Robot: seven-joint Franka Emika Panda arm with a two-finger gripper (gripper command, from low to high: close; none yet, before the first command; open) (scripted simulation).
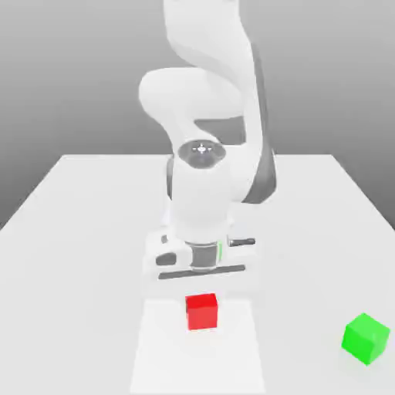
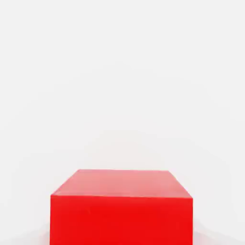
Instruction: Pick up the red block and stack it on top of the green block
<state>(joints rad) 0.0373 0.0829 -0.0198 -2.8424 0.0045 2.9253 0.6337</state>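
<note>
The red block is a small bright cube resting on the white table, near the front edge in the exterior view. The hand view catches the red block from very close, with its top face and one side face showing. My gripper hangs low over the table, directly over the red block. The green block is a cube of about the same size, lying well off to the exterior view's right, near the table's front corner and apart from the arm.
The white arm rises from the table's middle and blocks the view behind the hand. A paler rectangular patch of table surface surrounds the red block. Bare table lies between the two blocks.
</note>
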